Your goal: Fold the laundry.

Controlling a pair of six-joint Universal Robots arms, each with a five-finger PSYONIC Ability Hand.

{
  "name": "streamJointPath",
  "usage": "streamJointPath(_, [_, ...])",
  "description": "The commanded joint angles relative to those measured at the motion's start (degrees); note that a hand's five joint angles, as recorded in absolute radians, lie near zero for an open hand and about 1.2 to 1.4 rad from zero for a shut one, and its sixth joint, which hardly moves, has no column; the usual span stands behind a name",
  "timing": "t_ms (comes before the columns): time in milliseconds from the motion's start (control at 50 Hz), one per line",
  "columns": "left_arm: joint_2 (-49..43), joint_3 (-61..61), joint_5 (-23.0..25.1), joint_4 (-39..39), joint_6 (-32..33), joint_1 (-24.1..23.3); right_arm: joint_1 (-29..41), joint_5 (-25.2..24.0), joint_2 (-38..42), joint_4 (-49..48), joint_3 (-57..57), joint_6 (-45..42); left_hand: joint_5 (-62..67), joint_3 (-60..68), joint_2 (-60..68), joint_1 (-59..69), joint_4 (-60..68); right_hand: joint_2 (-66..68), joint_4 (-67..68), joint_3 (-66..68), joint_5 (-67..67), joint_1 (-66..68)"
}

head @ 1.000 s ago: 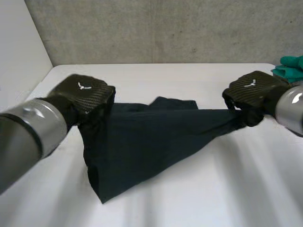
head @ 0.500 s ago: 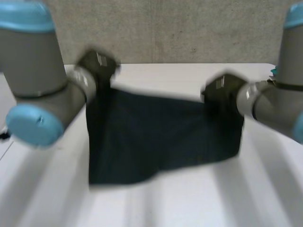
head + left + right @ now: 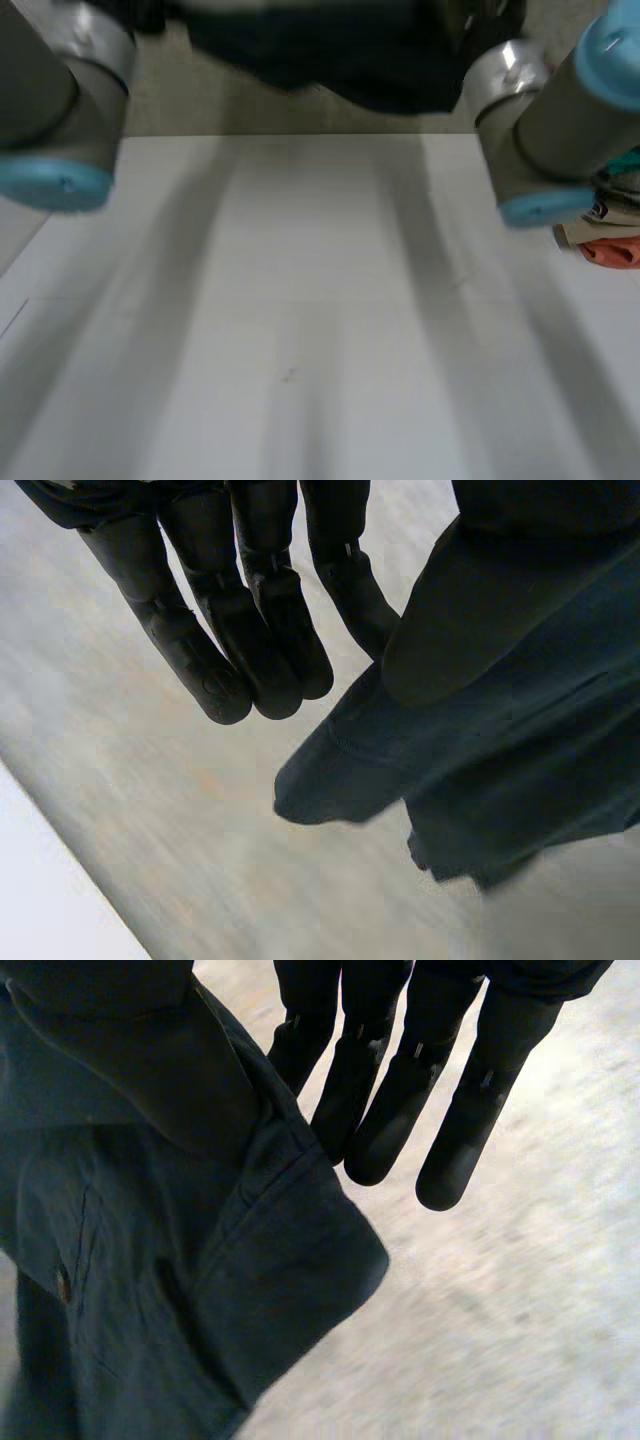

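At the left hand (image 3: 240,630), the fingers were straight and the thumb clamped one end of the cloth (image 3: 500,740) at the palm side. The right hand (image 3: 375,1110) gripped the other end likewise, its thumb pressed over a hemmed corner. Between the left arm (image 3: 50,100) and right arm (image 3: 560,130) the cloth hung well above the table (image 3: 300,300), and a pile (image 3: 612,245) lay at the table's right edge.

Bare lab-like robot test bench: white table (image 3: 300,300) against a plain concrete wall (image 3: 200,112).
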Motion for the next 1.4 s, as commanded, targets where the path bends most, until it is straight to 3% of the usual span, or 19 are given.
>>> streamJointPath(20, [-6.7,-12.4,0.0,0.7,-0.6,-1.1,-0.1,-6.7,7.2,0.9,10.2,-2.2,12.0,11.9,11.4,15.2,11.4,12.6,11.3,11.8,11.9,17.2])
streamJointPath(160, [-14.7,-18.3,-0.5,-3.3,-0.8,-3.1,-1.5,-8.6,13.4,6.6,18.9,-12.0,12.0,11.9,11.4,15.2,11.4,12.6,11.3,11.8,11.9,17.2])
streamJointPath(280, [-15.3,-18.3,0.8,-6.1,-0.8,-4.7,-1.7,-7.3,12.0,14.5,21.4,-13.7,12.0,11.9,11.4,15.2,11.4,12.6,11.3,11.8,11.9,17.2])
streamJointPath(360, [-15.3,-17.4,2.5,-6.1,-0.1,-4.5,-1.6,-5.4,10.9,17.9,21.4,-11.5,-28.1,-28.2,-28.7,-24.9,-28.8,12.6,11.3,11.8,11.9,17.2])
streamJointPath(380, [-15.3,-17.0,2.7,-6.2,0.4,-4.2,-1.5,-4.6,10.4,18.4,21.4,-10.8,-43.5,-43.6,-44.1,-40.3,-44.2,12.6,11.3,11.8,11.9,17.2])
streamJointPath(420, [-15.2,-16.7,2.5,-6.5,1.0,-3.5,-1.4,-3.8,10.1,18.6,21.6,-10.1,-49.0,-49.1,-49.6,-45.9,-49.7,12.6,11.3,11.8,11.9,17.2])
streamJointPath(480, [-14.0,-17.4,1.7,-7.2,1.4,-2.1,-1.3,-2.2,9.7,18.6,21.6,-9.1,-48.4,-48.5,-48.9,-45.2,-49.0,12.6,11.3,11.8,11.9,17.2])
streamJointPath(680, [-2.6,-30.2,4.1,-13.2,0.5,-2.6,-0.5,0.4,10.8,18.6,20.8,-7.7,-24.3,-24.4,-24.9,-21.2,-25.0,12.6,11.3,11.8,11.9,17.2])
streamJointPath(900, [-4.4,-32.3,4.4,-17.9,-1.9,-4.2,0.4,0.8,11.1,18.6,19.9,-7.6,-1.1,-1.2,-1.7,2.1,-1.8,12.6,11.3,11.8,11.9,17.2])
streamJointPath(980, [-7.5,-29.7,4.2,-20.4,-2.7,-3.4,0.5,1.0,11.2,18.6,20.0,-7.8,-6.5,-6.5,-7.0,-3.3,-7.1,12.6,11.3,11.8,11.9,17.2])
streamJointPath(1040, [-9.8,-27.1,3.9,-21.2,-3.0,-2.5,0.5,1.0,11.3,18.6,19.9,-7.9,-33.1,-33.2,-33.7,-29.9,-33.8,12.6,11.3,11.8,11.9,17.2])
streamJointPath(1060, [-10.3,-26.4,3.7,-21.2,-2.9,-2.2,0.5,1.0,11.3,18.6,19.9,-7.9,-34.9,-35.0,-35.5,-31.7,-35.5,12.6,11.3,11.8,11.9,17.2])
streamJointPath(1240, [-15.3,-17.5,-0.5,-17.8,-1.5,-0.4,0.7,1.0,11.0,18.6,20.2,-7.9,-39.3,-39.4,-39.9,-36.1,-39.9,12.6,11.3,11.8,11.9,17.2])
streamJointPath(1400, [-21.6,-9.6,1.3,-13.5,4.0,-1.1,0.5,1.0,11.2,18.5,20.2,-7.9,-34.9,-35.0,-35.5,-31.7,-35.6,12.6,11.3,11.8,11.9,17.2])
